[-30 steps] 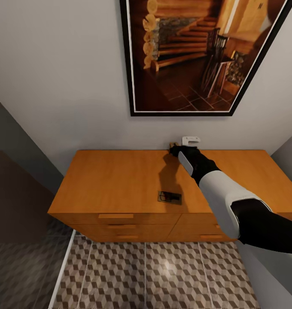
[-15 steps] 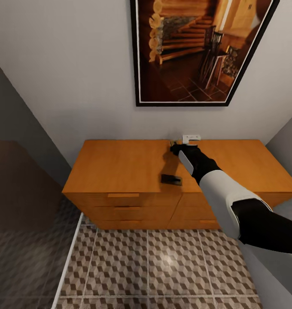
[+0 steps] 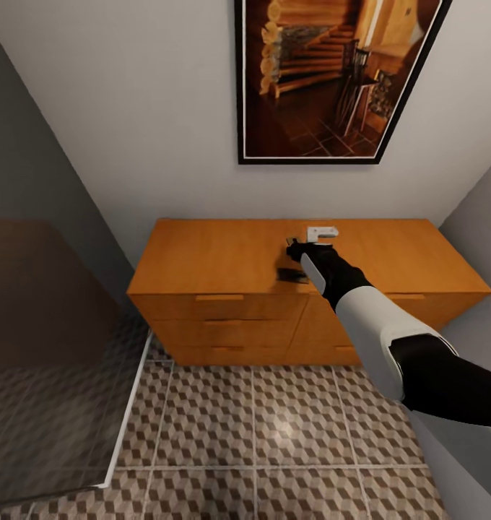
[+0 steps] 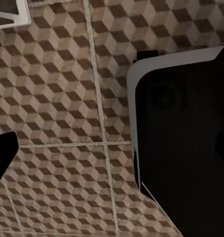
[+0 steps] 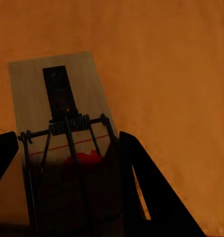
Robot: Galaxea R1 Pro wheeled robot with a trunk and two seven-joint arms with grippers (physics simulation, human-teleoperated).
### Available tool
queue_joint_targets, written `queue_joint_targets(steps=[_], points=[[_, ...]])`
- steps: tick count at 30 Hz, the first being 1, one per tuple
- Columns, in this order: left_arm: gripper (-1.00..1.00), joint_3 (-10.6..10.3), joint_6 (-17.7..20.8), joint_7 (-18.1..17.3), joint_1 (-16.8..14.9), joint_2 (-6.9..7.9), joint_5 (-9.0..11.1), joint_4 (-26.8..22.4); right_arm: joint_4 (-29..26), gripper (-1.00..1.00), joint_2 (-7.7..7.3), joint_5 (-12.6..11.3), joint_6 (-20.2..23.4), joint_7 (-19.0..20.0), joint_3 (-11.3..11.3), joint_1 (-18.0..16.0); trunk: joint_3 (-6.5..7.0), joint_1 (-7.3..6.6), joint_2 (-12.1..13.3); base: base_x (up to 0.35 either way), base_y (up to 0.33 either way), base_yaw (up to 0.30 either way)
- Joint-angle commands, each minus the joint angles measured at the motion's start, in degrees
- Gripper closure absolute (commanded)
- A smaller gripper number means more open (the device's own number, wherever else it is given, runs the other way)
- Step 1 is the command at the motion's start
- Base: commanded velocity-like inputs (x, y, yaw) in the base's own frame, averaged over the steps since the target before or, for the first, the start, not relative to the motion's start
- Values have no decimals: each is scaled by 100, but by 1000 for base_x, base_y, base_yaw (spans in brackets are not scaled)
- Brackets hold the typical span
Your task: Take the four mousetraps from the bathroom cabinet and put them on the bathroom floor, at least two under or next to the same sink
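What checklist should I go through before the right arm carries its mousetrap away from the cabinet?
1. Mousetrap sits between the right gripper fingers in the right wrist view: ok.
2. Fingers truly clamped on the board: cannot tell, the contact is in shadow.
3. Trap lifted off the cabinet top: cannot tell.
4. Second mousetrap lies on the cabinet top near the front edge, close under the right arm; risk of sweeping it off: not ok.
5. Bathroom floor in front of the cabinet, where the head view shows it, free for placing: ok.
6. Sink located for placement: cannot tell.
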Motion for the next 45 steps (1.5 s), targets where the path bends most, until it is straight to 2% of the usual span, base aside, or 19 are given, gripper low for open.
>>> queue_joint_targets(steps=[1, 34, 45], points=[[-100, -49, -34, 3, -7, -4, 37, 20, -5, 100, -4, -68, 25, -55, 52, -4, -9, 0, -11, -289, 51, 0], [-100, -49, -34, 3, -7, -24, 37, 20, 79, 100, -13, -61, 16, -34, 52, -4, -9, 0, -11, -304, 4, 0], [-100, -49, -34, 3, -7, -24, 37, 19, 255, 100, -13, -66, -6, -27, 56, -4, -9, 0, -11, -307, 0, 0]])
